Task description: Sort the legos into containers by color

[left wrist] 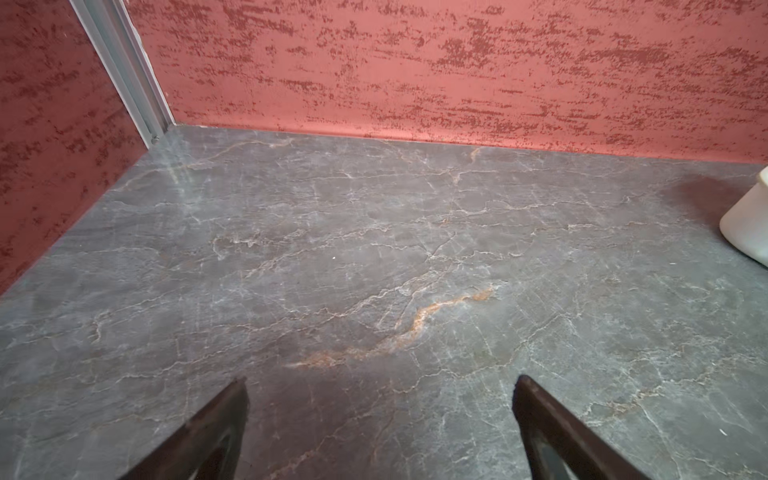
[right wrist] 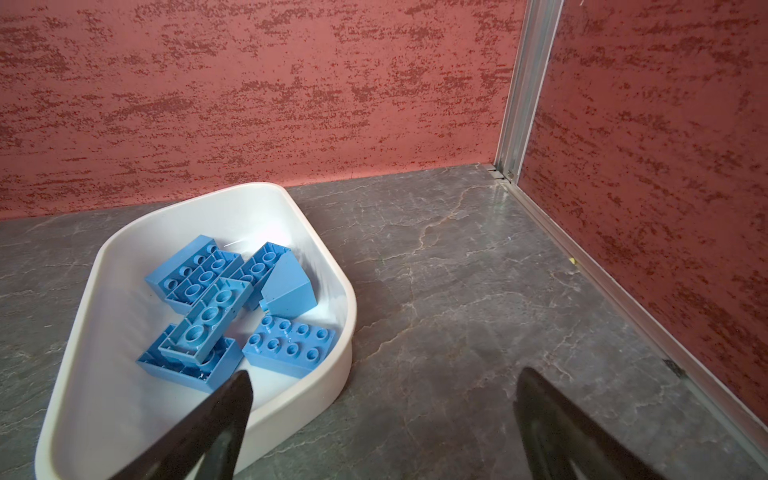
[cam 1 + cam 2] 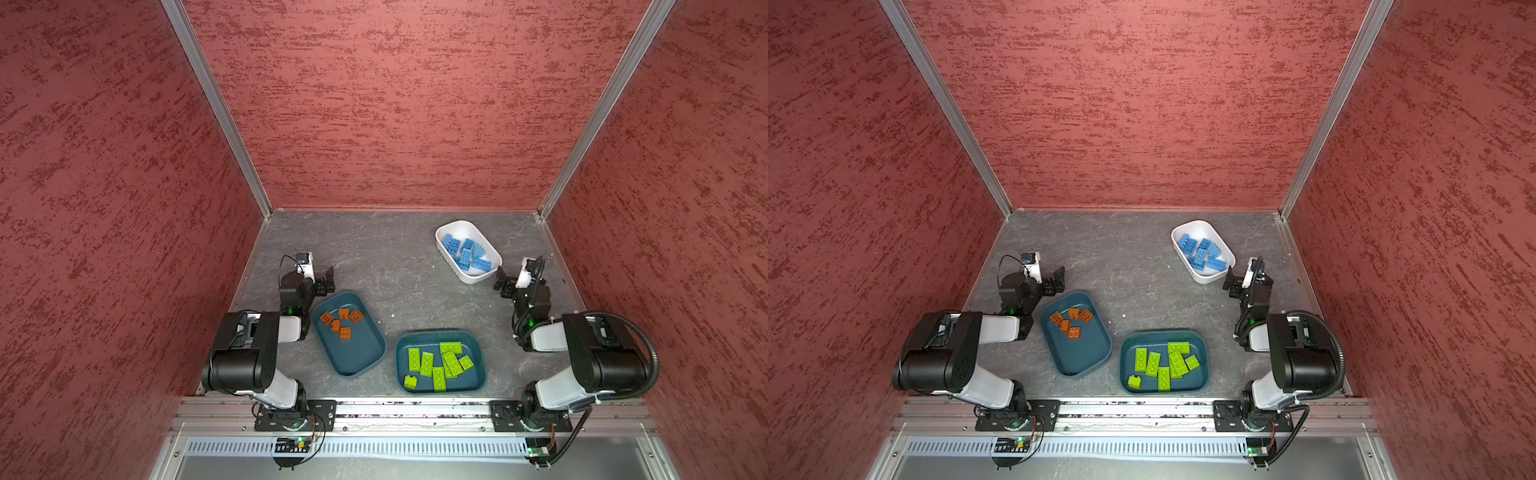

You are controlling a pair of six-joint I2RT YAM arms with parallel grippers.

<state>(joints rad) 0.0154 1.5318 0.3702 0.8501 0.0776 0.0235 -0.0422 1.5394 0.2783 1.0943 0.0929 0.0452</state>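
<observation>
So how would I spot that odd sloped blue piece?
Look to the back right of the grey table for the only white tub. Among the blue bricks inside lies the wedge. It has a smooth slanted face; its neighbours are studded or hollow-bottomed rectangles.

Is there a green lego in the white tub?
No, the white tub holds only blue legos.
</observation>
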